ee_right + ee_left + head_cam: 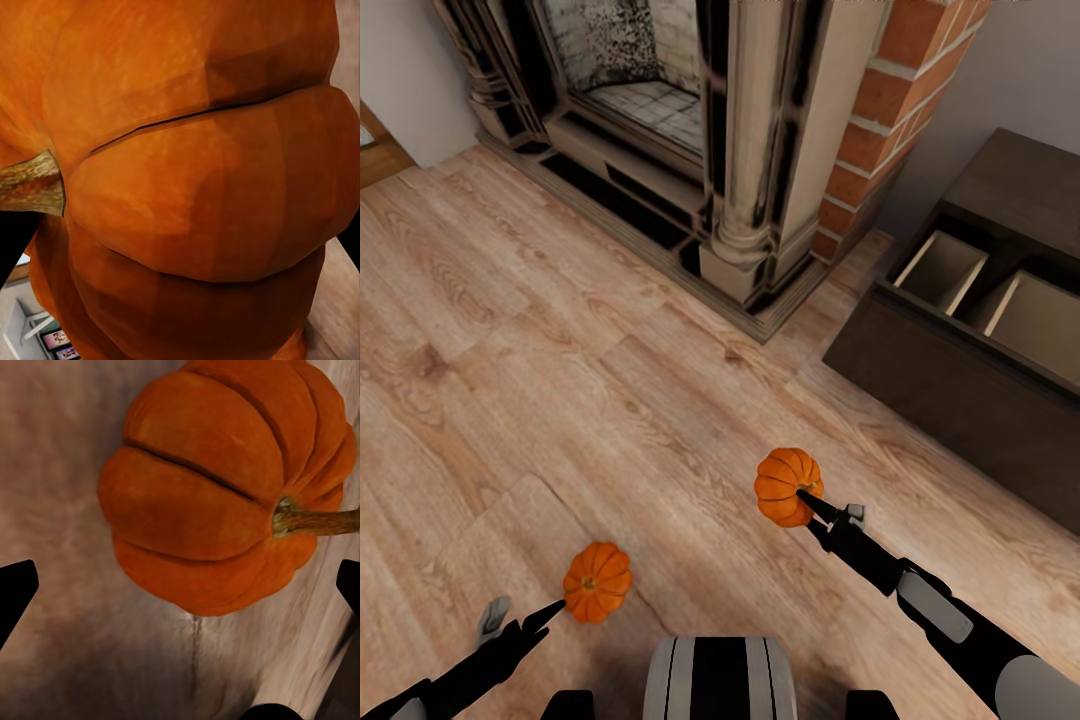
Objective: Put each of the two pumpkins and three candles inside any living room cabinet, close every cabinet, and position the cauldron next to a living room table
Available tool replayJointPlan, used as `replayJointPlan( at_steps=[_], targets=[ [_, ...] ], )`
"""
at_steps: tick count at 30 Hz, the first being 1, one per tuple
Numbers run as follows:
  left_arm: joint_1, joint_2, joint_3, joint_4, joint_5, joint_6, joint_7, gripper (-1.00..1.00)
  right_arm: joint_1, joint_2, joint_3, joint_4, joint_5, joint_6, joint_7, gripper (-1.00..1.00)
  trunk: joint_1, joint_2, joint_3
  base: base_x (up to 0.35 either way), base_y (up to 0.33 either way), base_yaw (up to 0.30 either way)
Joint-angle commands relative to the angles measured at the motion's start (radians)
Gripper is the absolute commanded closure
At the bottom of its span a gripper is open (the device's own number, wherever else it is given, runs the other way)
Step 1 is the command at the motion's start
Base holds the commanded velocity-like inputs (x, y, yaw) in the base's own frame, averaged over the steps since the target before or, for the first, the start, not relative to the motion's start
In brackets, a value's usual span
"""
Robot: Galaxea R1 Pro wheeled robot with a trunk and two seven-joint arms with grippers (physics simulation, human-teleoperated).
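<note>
A pumpkin sat pinched in the right gripper, the left (563, 603) open and empty, above wooden floor (560, 400) near the open-drawered cabinet (960, 390).

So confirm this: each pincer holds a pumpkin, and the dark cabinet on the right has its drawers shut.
Wrong on the drawers. The head view shows the cabinet with its drawers pulled open, their pale interiors exposed. The rest is wrong too: the left pincer is open and empty, and only the right pincer holds a pumpkin.
</note>
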Motion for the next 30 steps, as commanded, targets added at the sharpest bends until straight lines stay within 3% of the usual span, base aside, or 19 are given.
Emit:
replayJointPlan(
  at_steps=[1, 30],
  targets=[
    [0.0, 0.001, -0.006, 0.0, 0.01, 0.01, -0.002, -1.0, -0.001, -0.001, 0.004, 0.0, -0.011, 0.008, 0.002, 1.0, 0.0, 0.0, -0.001, 0.138, -0.003, 0.0],
    [-0.001, 0.002, -0.005, 0.0, 0.012, 0.01, -0.002, -1.0, -0.001, -0.001, 0.004, 0.0, -0.011, 0.008, 0.001, 1.0, 0.0, 0.0, -0.001, 0.05, -0.025, 0.0]
  ],
)
